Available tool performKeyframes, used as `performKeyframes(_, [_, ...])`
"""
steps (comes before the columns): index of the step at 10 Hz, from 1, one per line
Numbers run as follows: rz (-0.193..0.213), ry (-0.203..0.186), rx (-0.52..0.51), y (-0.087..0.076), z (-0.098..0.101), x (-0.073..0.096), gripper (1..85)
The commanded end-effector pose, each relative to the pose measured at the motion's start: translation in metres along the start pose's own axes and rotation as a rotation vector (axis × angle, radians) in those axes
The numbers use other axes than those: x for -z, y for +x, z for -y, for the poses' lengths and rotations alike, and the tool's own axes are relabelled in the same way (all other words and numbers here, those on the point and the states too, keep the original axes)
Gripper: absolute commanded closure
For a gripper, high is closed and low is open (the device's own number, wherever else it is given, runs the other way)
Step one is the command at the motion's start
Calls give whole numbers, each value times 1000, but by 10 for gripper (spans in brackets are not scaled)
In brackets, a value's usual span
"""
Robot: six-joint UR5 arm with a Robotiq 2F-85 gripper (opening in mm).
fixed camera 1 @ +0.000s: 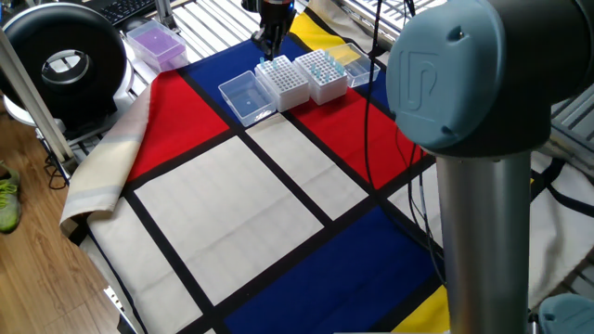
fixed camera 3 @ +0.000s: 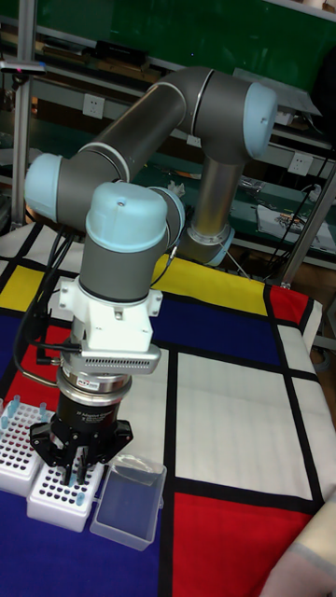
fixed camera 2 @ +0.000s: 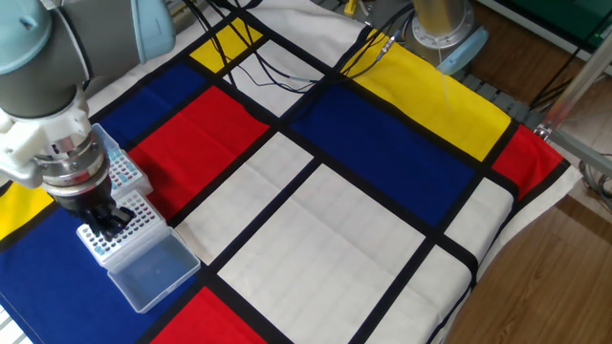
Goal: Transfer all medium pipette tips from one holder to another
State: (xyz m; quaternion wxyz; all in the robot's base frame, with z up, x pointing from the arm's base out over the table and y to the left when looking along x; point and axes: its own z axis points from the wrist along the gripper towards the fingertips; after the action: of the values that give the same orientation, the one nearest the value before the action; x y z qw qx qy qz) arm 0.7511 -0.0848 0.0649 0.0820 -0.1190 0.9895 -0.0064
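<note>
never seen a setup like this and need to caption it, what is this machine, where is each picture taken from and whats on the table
It is a jointed grey robot arm ending in a two-finger gripper. Three fixed cameras watch one table: two from different sides, and a tall one facing the arm. The table is covered by a cloth of red, blue, yellow and white blocks. On it stand two white racks full of small holes. The gripper is down over the nearer rack; the second rack beside it holds pale-blue pipette tips. A clear plastic lid lies next to the racks, and a purple box sits off the cloth. Whether the fingers hold a tip is too small to tell.
</note>
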Motion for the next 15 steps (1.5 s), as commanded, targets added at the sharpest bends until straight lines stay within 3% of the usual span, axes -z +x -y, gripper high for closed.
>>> performKeyframes(1, [10,-21,-34,0,-4,0,663])
performKeyframes(6, [14,-34,-49,1,-1,1,737])
performKeyframes(10, [11,-18,-89,1,1,8,823])
performKeyframes(15, [-3,-4,-109,-1,1,29,840])
